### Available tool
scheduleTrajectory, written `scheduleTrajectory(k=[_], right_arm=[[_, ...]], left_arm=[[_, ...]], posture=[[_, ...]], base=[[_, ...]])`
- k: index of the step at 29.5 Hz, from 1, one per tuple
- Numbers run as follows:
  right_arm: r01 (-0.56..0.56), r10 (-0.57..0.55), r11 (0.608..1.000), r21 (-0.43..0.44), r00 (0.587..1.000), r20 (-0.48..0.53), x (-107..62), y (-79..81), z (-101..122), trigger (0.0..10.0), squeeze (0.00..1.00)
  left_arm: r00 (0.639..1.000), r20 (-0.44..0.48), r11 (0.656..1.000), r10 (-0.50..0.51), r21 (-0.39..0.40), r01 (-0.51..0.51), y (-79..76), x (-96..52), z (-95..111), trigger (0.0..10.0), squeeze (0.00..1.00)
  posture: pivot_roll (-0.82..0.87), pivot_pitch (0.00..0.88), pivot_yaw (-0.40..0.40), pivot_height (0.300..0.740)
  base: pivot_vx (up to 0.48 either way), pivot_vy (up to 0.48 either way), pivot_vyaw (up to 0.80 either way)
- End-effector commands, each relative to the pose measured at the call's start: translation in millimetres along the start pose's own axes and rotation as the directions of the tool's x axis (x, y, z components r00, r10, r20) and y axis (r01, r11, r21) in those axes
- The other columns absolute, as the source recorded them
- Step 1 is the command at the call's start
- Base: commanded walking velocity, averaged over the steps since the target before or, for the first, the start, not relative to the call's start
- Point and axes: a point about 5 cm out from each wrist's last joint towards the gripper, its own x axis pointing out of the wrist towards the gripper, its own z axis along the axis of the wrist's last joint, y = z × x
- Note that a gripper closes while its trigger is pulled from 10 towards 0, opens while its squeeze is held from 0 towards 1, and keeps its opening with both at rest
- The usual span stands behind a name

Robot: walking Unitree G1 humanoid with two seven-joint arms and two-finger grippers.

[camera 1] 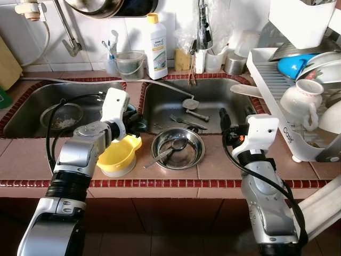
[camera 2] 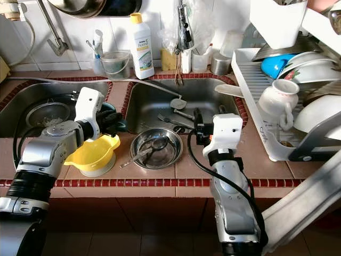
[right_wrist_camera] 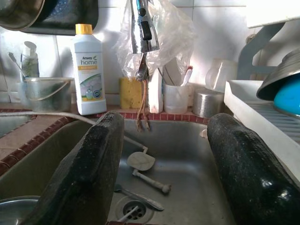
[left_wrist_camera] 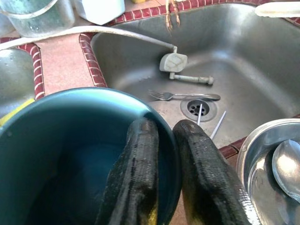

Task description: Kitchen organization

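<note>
Two grippers: both at work over a tiled counter with twin steel sinks.
Left gripper (left_wrist_camera: 161,173): pinched on the rim of a teal cup (left_wrist_camera: 70,154), one finger inside the wall and one outside, so the cup hangs from a single edge.
Cup position: over the tiled divider between the sinks, just above and behind a yellow bowl (camera 1: 118,158) that rests at the counter's front edge.
Right gripper (right_wrist_camera: 161,173): fingers spread wide and holding nothing, poised at the front lip of the right sink (camera 1: 213,93).
Nearby clutter: a steel bowl (camera 1: 177,149) with a spoon (camera 1: 178,144) in it sits between the arms; a fork (left_wrist_camera: 180,96) and a flat-headed hose lie in the right sink near the drain.
Likely destination: the dish rack (camera 1: 266,80) to the right, already crowded with a white cup (camera 1: 301,101) and plates, though the pictures do not settle where the cup is bound.
Doing it well: keep the cup level, since a rim pinch lets it swing and slip if tilted.
Clearance: lift it clear of the yellow bowl before any sideways travel.
Path: carry it above the steel bowl, not through the spoon handle.
Risk: a fast swing across could bring the left arm against the right arm.
</note>
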Motion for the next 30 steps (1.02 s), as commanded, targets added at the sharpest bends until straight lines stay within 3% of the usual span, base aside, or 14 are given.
scheduleTrajectory(k=[1, 12, 17, 18, 19, 20, 24, 30], right_arm=[[-0.004, 0.004, 1.000, 0.000, 1.000, 0.007, 1.0, 0.6, 2.1, 10.0, 0.00], [-0.001, 0.001, 1.000, 0.001, 1.000, 0.010, 1.9, 0.6, 2.3, 10.0, 0.00], [-0.002, 0.002, 1.000, 0.000, 1.000, 0.010, 1.4, 0.5, 1.8, 10.0, 0.00], [-0.004, 0.004, 1.000, 0.000, 1.000, 0.010, 1.3, 0.8, 1.8, 10.0, 0.00], [-0.008, 0.008, 1.000, 0.000, 1.000, 0.012, 1.4, 1.3, 2.2, 10.0, 0.00], [-0.010, 0.010, 1.000, 0.000, 1.000, 0.013, 1.3, 1.7, 2.4, 10.0, 0.00], [-0.016, 0.016, 1.000, 0.005, 1.000, 0.019, 2.3, 1.4, 3.5, 10.0, 0.00], [-0.036, 0.035, 0.999, 0.021, 0.999, 0.018, 5.2, 3.0, 4.4, 10.0, 0.00]], left_arm=[[1.000, -0.008, 1.000, 0.006, 0.013, -0.006, 3.5, -2.8, 0.4, 0.0, 0.00], [1.000, -0.007, 1.000, 0.012, 0.015, -0.012, 5.6, -4.2, 0.6, 0.0, 0.00], [0.995, 0.075, 0.998, 0.062, -0.028, -0.060, 11.0, -5.9, 10.7, 0.0, 0.00], [0.994, 0.091, 0.997, 0.068, -0.046, -0.064, 11.3, -6.0, 12.8, 4.9, 0.00], [0.990, 0.116, 0.996, 0.075, -0.064, -0.068, 11.0, -6.3, 16.2, 8.2, 0.00], [0.988, 0.138, 0.995, 0.076, -0.068, -0.067, 10.0, -6.6, 18.5, 9.6, 0.00], [0.966, 0.248, 0.987, 0.069, -0.160, -0.029, 3.5, -9.7, 32.7, 10.0, 0.00], [0.948, 0.318, 0.987, 0.010, -0.156, 0.042, -10.9, -12.4, 34.7, 10.0, 0.00]], posture=[[-0.14, 0.063, 0.112, 0.740], [-0.13, 0.065, 0.112, 0.740], [-0.14, 0.057, 0.107, 0.740], [-0.14, 0.055, 0.105, 0.740], [-0.14, 0.051, 0.104, 0.740], [-0.14, 0.048, 0.102, 0.740], [-0.14, 0.044, 0.094, 0.740], [-0.14, 0.051, 0.077, 0.740]], base=[[0.000, 0.000, 0.00], [0.000, 0.000, 0.00], [0.000, 0.000, 0.00], [0.000, 0.000, 0.00], [0.000, 0.000, 0.00], [0.000, 0.000, 0.00], [0.000, 0.000, 0.00], [0.000, 0.000, 0.00]])
